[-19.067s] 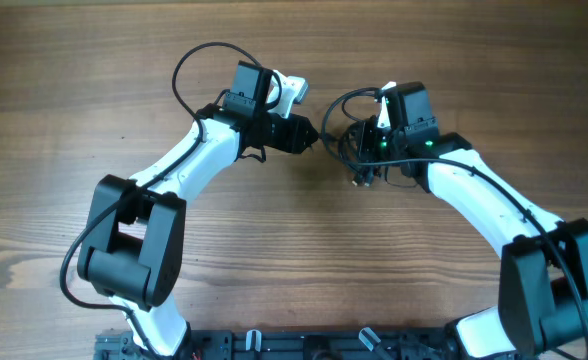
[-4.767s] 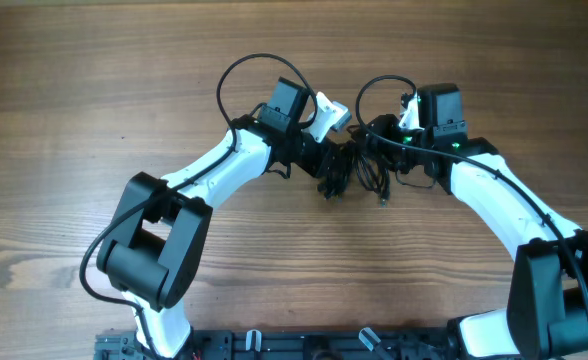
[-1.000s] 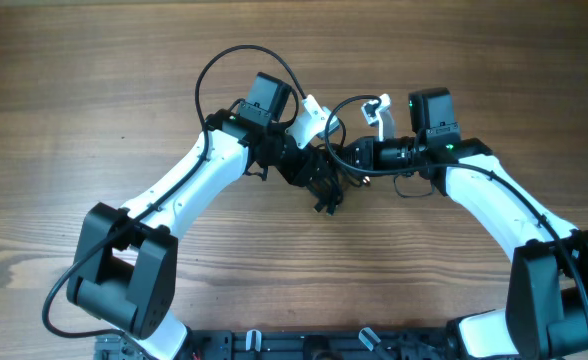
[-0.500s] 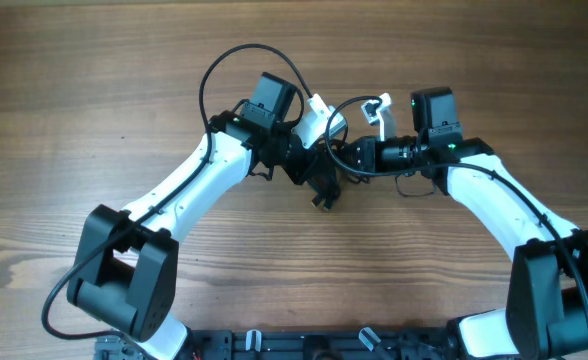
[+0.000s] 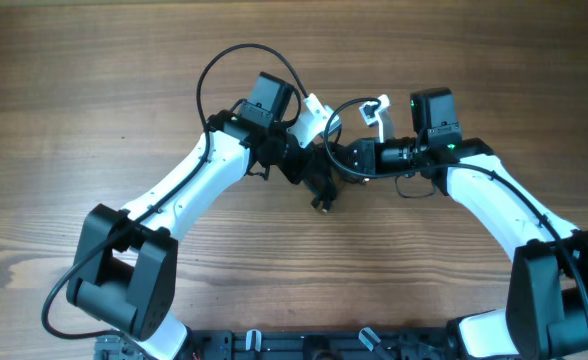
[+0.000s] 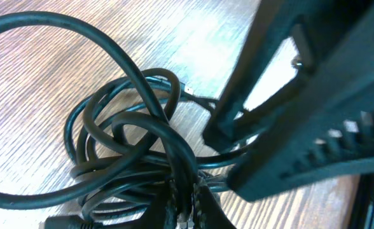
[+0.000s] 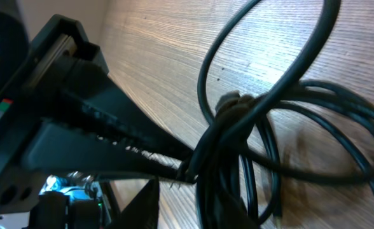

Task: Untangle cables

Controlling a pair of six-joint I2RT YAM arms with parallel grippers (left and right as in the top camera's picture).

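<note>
The cables (image 5: 326,183) are thin, glossy black cords knotted into one small, tight bundle. It sits directly between the left gripper (image 5: 312,170) and the right gripper (image 5: 350,158), touching both, and a short dark plug end (image 5: 321,203) sticks out just below the left gripper's tip. Seen from the left wrist, the cables (image 6: 130,143) spread in several overlapping loops ahead of that gripper, with a few strands running together into its closed, toothed jaws. From the right wrist, the cables (image 7: 238,121) bunch into a knot right at the serrated jaw tip, with wider loops fanning away beyond it.
</note>
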